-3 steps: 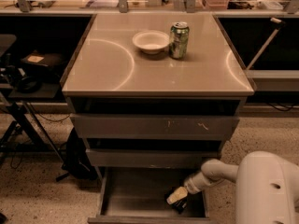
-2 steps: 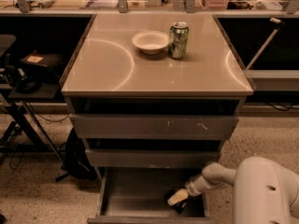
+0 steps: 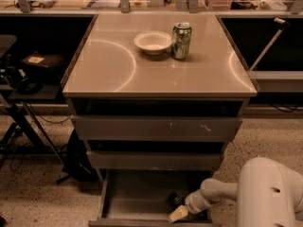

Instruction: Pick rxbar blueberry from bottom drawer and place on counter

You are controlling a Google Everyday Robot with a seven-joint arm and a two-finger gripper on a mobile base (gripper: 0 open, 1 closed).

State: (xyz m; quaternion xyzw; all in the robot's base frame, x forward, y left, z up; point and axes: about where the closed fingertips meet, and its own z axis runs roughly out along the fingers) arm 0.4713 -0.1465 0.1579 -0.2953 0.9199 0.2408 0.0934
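Observation:
The bottom drawer (image 3: 137, 202) is pulled open below two shut grey drawers; its floor is plain grey. My gripper (image 3: 178, 210) reaches down into the drawer's right front corner on a pale arm coming from the lower right. A small dark shape (image 3: 174, 198) lies right beside the gripper on the drawer floor; I cannot tell whether it is the rxbar blueberry. No white lettering shows. The counter (image 3: 113, 65) is the glossy beige top above the drawers.
A white bowl (image 3: 152, 41) and a green soda can (image 3: 181, 40) stand at the back middle of the counter. My white robot body (image 3: 270, 193) fills the lower right. A dark stand with cables (image 3: 23, 103) is to the left of the cabinet.
My arm has sunk lower and the gripper has moved down toward the front of the drawer floor. The bowl and can have not moved.

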